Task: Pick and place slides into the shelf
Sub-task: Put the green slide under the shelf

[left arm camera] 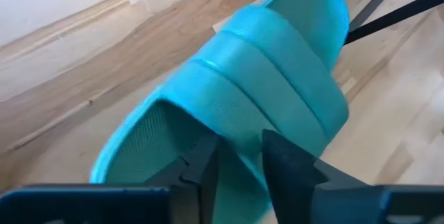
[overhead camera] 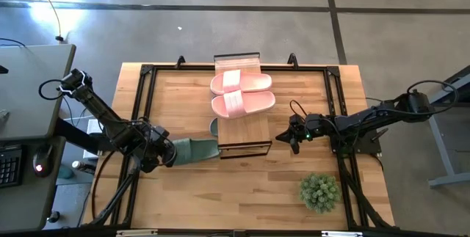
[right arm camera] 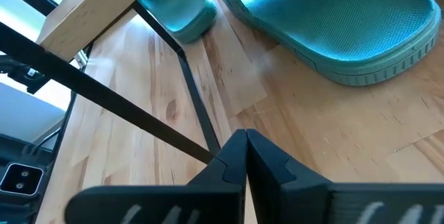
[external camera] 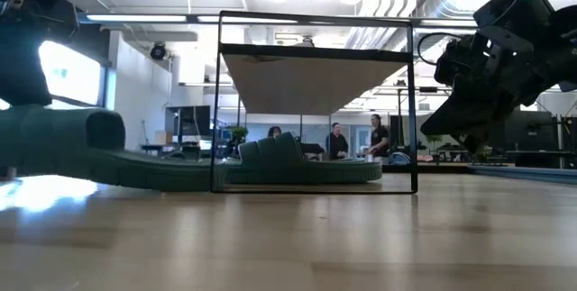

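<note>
Your left gripper sits low over the desk at the near-left corner of the shelf, its fingers parted a little around the toe rim of a green slide. You cannot tell from the wrist view whether they press on the rim or stand just clear of it. That slide lies flat on the desk, its heel end reaching to the shelf's black frame, its toe toward your left arm.

Two pink slides rest side by side on the shelf's wooden top, toward its far end. Under the top, a second green slide lies on the desk inside the frame; the right wrist view shows it beside the frame's bar.

Your right gripper hovers just right of the shelf's near-right corner, fingers closed together and holding nothing. A small potted plant stands near the desk's near-right corner.
</note>
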`<state>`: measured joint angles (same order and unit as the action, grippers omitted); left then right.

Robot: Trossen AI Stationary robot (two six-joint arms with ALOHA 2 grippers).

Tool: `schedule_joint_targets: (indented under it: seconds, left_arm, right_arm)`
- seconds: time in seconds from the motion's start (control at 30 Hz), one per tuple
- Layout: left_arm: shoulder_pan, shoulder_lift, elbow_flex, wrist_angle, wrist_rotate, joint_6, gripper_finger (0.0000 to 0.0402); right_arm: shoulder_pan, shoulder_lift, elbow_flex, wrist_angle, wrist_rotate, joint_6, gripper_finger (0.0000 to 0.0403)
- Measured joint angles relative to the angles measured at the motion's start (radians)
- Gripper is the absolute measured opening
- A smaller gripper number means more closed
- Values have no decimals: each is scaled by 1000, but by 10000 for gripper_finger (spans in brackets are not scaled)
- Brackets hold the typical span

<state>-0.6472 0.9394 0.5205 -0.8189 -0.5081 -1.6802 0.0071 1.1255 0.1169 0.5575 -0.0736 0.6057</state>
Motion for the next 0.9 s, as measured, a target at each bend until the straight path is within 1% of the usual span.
schedule_joint_targets:
  seconds: [0.27, 0.4, 0.5, 0.6, 0.67, 0.73, 0.8, 0.9]
  left_arm:
    - [0, -1, 0, -52, 4, 6, 145]
    - [0, -1, 0, -89, 7, 8, 156]
    - [-1, -15, 2, -98, 15, 31, 157]
    - [-1, -33, 28, -107, 18, 108, 146]
    - [-1, -46, 64, -133, 19, 171, 131]
    - [-1, -57, 102, -159, 43, 263, 113]
    - [-1, -63, 139, -187, 110, 392, 93]
    - [-1, -59, 170, -225, 252, 547, 61]
  right_arm:
    - [0, 0, 0, 0, -3, -1, 0]
    - [0, 0, 0, 0, -3, -2, 0]
    - [0, 0, 0, 0, -3, 0, 0]
    - [0, 0, 0, 0, -3, 0, 0]
    - [0, 0, 0, 0, -3, -2, 0]
    - [0, 0, 0, 0, -3, -3, 0]
    - [0, 0, 0, 0, -3, -10, 0]
    - [0, 0, 0, 0, -2, -23, 0]
